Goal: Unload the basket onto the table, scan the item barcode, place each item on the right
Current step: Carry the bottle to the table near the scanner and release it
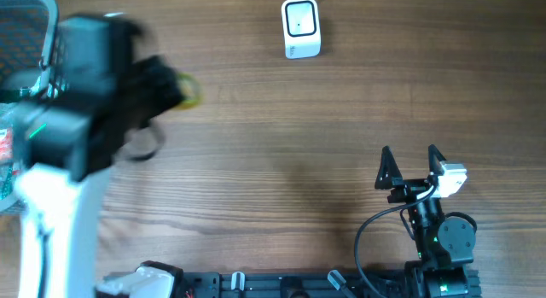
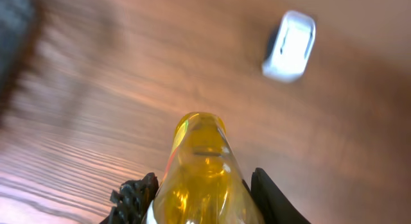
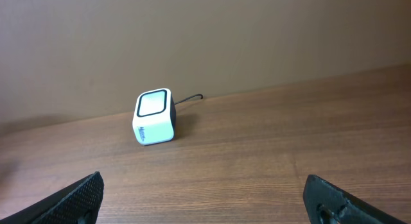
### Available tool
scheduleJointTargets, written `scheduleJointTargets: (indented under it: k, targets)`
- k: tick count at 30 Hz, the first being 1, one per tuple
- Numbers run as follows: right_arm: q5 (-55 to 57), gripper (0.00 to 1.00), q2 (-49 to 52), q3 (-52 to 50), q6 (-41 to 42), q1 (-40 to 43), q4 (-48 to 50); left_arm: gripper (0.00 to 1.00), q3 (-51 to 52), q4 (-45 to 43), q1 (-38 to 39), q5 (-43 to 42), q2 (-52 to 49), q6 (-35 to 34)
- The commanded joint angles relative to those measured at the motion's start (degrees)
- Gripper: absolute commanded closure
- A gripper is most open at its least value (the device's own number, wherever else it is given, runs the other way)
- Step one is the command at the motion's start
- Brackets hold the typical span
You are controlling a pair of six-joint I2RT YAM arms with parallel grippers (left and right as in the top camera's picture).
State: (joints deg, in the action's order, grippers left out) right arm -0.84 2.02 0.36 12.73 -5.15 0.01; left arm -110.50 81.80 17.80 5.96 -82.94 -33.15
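L gripper (image 2: pixel 204 199) w/ yellow bottle (image 2: pixel 200 156), aloft

- The overhead camera looks straight down on the brown wood-grain bench (image 1: pixel 281 161) from high up.
- The left wrist camera looks along the left end effector (image 2: pixel 205 201), tilted down at the bench. It sits very near the yellow translucent bottle (image 2: pixel 202 172) that fills its lower centre.
- The right wrist camera sits low and faces level across the bench, with the right end effector (image 3: pixel 209 201) at its bottom corners.
- All three views share the small white cube-shaped scanner (image 1: pixel 300 29). It is top centre overhead, upper right from the left wrist and left of centre from the right wrist.
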Motion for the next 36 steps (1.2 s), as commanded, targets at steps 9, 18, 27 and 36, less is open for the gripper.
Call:
scheduleJointTargets:
  k: [9, 18, 27, 36]
  targets:
    - [0.3, 0.00, -0.2, 0.0, -0.6, 0.2, 0.3, 0.91, -0.7, -12.5, 24.1, 0.1, -28.3, -2.2]
    - [0.3, 0.00, -0.2, 0.0, -0.6, 0.2, 0.3, 0.94, -0.7, -19.5, 27.1, 1.7, -38.2, -2.3]
    - [0.3, 0.00, -0.2, 0.0, -0.6, 0.2, 0.3, 0.66, -0.7, -21.5, 27.9, 2.4, -41.7, -6.4]
    - [0.3, 0.00, -0.2, 0.0, -0.6, 0.2, 0.3, 0.00, -5.4, -21.1, 25.9, 1.6, -38.4, -2.5]
